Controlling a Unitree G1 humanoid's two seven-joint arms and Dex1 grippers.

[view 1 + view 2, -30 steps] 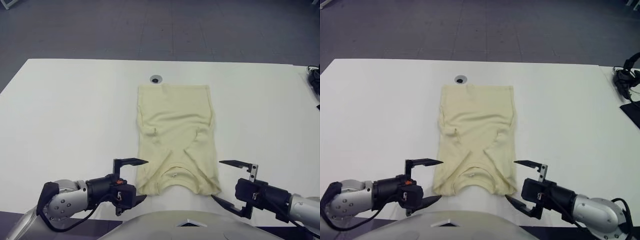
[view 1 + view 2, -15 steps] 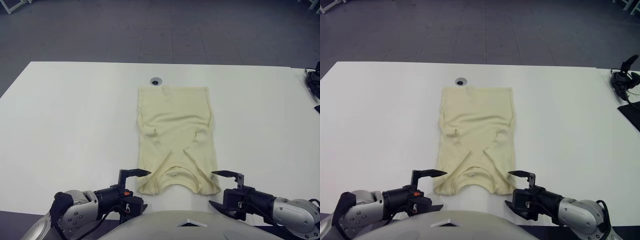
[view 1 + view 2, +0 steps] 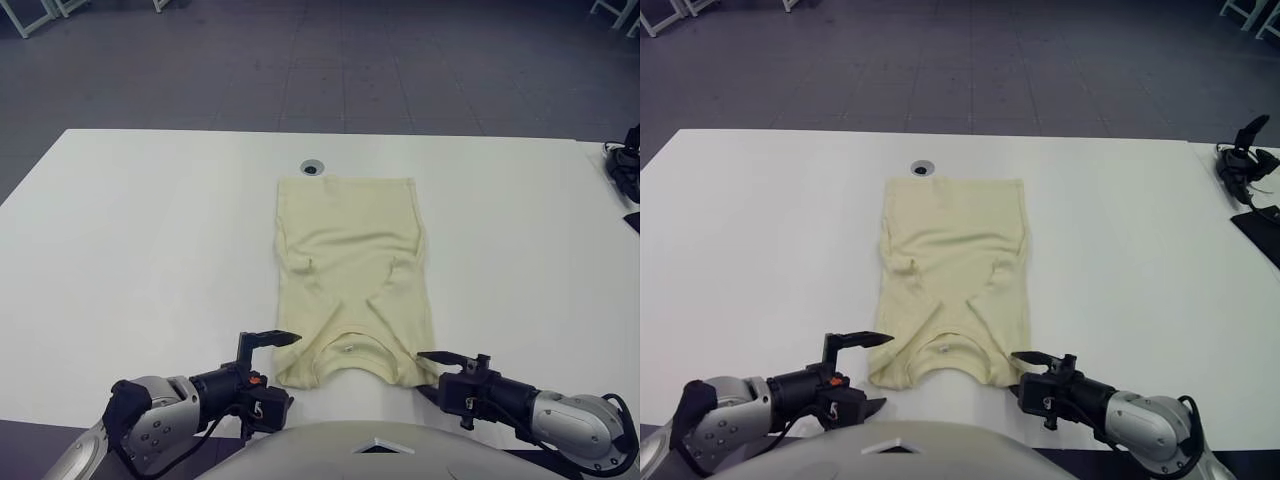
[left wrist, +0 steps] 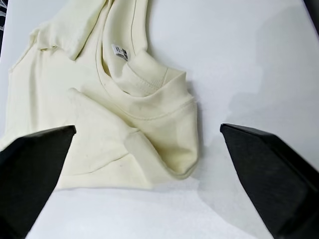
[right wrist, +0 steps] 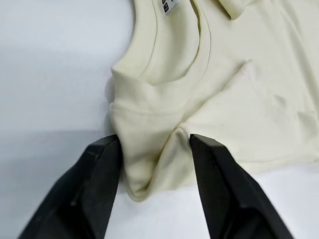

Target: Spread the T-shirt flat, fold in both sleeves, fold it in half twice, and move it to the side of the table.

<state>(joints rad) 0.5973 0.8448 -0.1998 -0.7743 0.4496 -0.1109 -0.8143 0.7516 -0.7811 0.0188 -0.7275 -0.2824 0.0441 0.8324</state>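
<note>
The cream T-shirt (image 3: 350, 270) lies mid-way across the white table (image 3: 130, 230), both sleeves folded in across the chest; its collar points toward the robot and its hem sits just short of the round grommet (image 3: 312, 167). Now the left gripper (image 3: 290, 368) hovers at the near left shoulder corner, spread wide; in its wrist view the corner lies between the two fingers, apart from both. On the other side, the right gripper (image 5: 152, 142) has its fingers (image 5: 99, 179) drawn in on the near right shoulder corner; the fabric lies between them, not yet pinched. Dark cables (image 3: 628, 165) sit at the table's far right edge.
</note>
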